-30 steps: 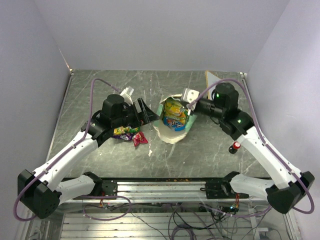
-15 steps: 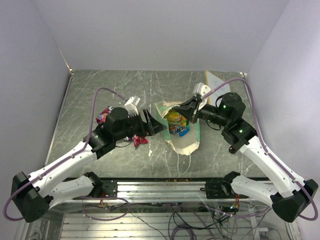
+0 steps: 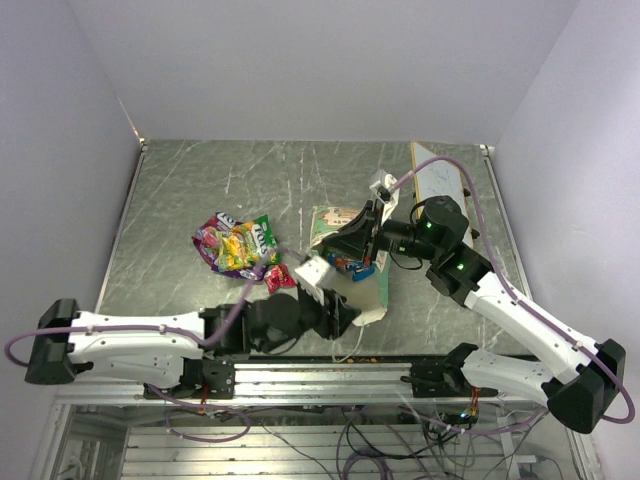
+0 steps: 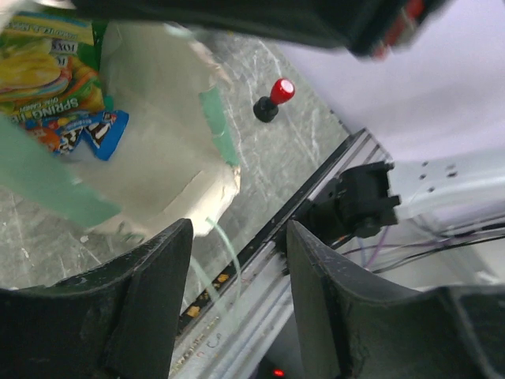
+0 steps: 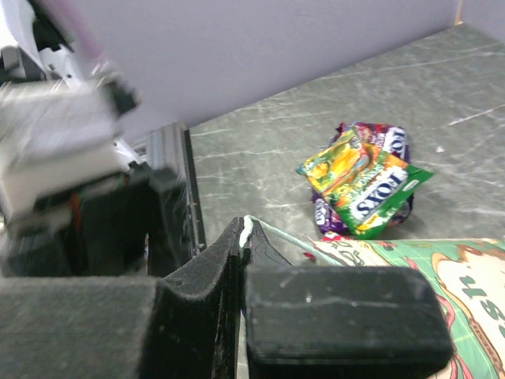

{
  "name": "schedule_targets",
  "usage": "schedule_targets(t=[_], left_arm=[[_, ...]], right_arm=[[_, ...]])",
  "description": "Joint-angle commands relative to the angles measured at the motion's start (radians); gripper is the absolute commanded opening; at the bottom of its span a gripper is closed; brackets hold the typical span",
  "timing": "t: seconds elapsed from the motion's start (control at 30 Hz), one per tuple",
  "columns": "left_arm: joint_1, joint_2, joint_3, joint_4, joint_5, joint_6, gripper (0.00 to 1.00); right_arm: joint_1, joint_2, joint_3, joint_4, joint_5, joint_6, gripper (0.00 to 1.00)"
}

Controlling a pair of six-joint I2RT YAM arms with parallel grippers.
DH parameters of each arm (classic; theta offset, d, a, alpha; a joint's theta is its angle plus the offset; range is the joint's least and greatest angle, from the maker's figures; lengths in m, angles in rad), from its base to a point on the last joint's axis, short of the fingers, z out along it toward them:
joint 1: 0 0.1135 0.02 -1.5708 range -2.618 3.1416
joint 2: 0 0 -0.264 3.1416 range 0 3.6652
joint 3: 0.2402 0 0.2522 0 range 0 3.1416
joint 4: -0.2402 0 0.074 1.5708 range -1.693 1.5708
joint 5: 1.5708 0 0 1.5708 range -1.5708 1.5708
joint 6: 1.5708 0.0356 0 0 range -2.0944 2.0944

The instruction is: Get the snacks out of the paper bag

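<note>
On the left half of the desk [image 3: 170, 190], about midway between the far and near edges, a heap of snacks [image 3: 238, 246] lies out in the open: shiny packets in green, yellow, purple and red, overlapping one another. 1 red packet [image 3: 279, 279] lies apart from the heap, just on its near right side. The left arm stretches low along the near edge, and the left gripper [image 4: 237, 237] hangs near the middle of that edge with its 2 fingers spread wide and nothing between them. It is just beside the near side of the paper bag [image 3: 358, 290]. The bag is at the centre of the desk, tipped so that its cream inside shows to the left wrist camera. A thin string handle [image 4: 229, 257] trails from it toward the near-edge rail. At least 2 snacks are inside the bag: a yellow-green packet [image 4: 49, 69] and, touching it, a blue packet [image 4: 88, 131]. How many more lie under them cannot be told. The right gripper [image 5: 243, 237] reaches in from the right and has its fingers pinched together on the bag's other thin string handle, holding that side up. A white whiteboard [image 3: 440, 180] lies flat in the far right corner. A small black knob with a red cap [image 4: 274, 98] stands upright to the right of the bag, near the near edge and apart from the bag.
</note>
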Motion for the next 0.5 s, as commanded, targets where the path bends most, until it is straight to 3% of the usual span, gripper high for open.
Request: schedule_targets(t=[0.0, 0.13, 0.23, 0.33, 0.47], left_arm=[[-0.121, 0.11, -0.038, 0.225, -0.259, 0.173, 0.55], [-0.13, 0.263, -0.01, 0.269, -0.363, 0.152, 0.49], [-0.127, 0.273, -0.057, 0.329, -0.441, 0.167, 0.46], [-0.11, 0.269, -0.121, 0.425, -0.459, 0.172, 0.42], [-0.095, 0.352, -0.086, 0.492, -0.455, 0.228, 0.41]], right_arm=[[0.02, 0.003, 0.042, 0.102, 0.019, 0.098, 0.0], [0.029, -0.019, 0.045, 0.069, 0.055, 0.09, 0.0], [0.028, -0.051, 0.05, 0.007, 0.102, 0.038, 0.0], [0.029, -0.081, 0.059, -0.04, 0.125, -0.011, 0.0], [0.028, -0.102, 0.053, -0.044, 0.139, -0.012, 0.0]])
